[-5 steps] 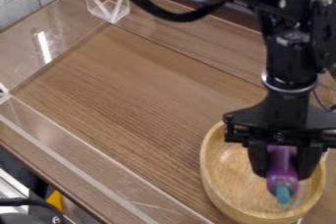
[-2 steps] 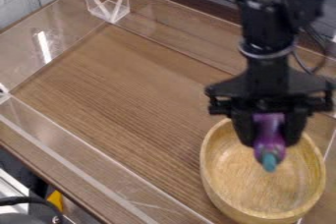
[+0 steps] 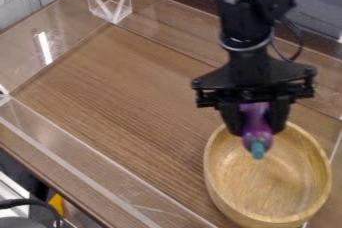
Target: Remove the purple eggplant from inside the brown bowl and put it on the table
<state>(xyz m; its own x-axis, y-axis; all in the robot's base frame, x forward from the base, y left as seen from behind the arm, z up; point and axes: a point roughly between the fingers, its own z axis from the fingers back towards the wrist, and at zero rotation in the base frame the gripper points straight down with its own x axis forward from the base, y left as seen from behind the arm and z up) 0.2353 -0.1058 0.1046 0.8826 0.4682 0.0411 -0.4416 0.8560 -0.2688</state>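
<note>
Since a second ago, the end effector (image 3: pixel 257 122), clamped on the purple eggplant (image 3: pixel 257 138), has risen above the wooden bowl (image 3: pixel 270 210) (nice), so sideways's probably next.

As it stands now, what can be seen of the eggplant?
The eggplant is small, purple and smooth-looking, with a teal-blue tip pointing down toward the camera. The gripper holds it by its upper part, partly hiding it. It hangs, in this view, across the far part of the round, light-brown bowl. It seems lifted off the bowl, though how high is hard to tell.
</note>
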